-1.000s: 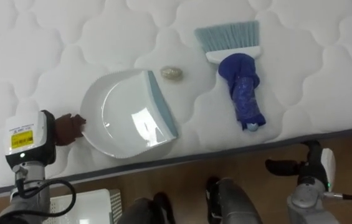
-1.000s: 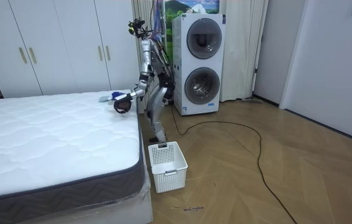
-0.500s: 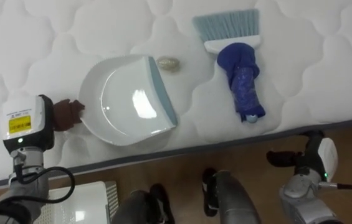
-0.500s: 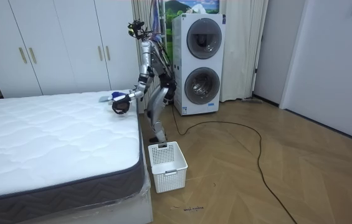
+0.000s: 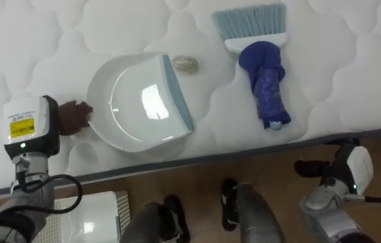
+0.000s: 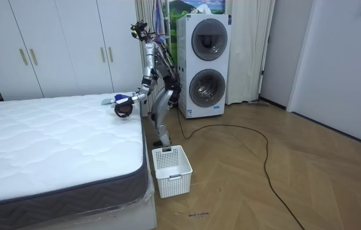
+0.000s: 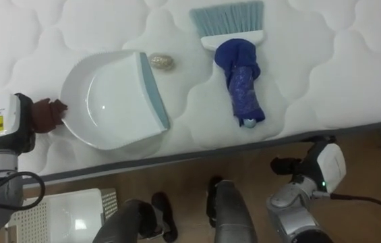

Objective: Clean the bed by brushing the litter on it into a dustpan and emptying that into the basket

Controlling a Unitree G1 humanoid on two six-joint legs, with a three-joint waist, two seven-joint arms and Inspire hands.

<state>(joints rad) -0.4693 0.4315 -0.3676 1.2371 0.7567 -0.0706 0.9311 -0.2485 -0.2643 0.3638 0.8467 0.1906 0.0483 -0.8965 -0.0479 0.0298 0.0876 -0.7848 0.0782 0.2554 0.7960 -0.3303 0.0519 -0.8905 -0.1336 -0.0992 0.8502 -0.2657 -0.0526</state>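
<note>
L hand (image 5: 73, 118) clenched on dustpan (image 5: 136, 108) rear. Pan lip has closed in on beige lump (image 5: 185, 64) at its 1 o'clock. Hand brush (image 5: 263, 81) untouched, so sweep pending. R hand (image 5: 311, 167): open, empty.

white dustpan (image 5: 139, 101) on mattress (image 5: 352, 74) | scrap (image 5: 185, 63) at lip | blue brush (image 5: 261, 64) alongside

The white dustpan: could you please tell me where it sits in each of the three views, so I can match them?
Left eye view: the dustpan lies left of centre on the mattress.
Right eye view: further left, same pose.
Room view: too small to make out; it would be by the left hand at the mattress's far corner.
Shared landmark: the blue brush.
</note>
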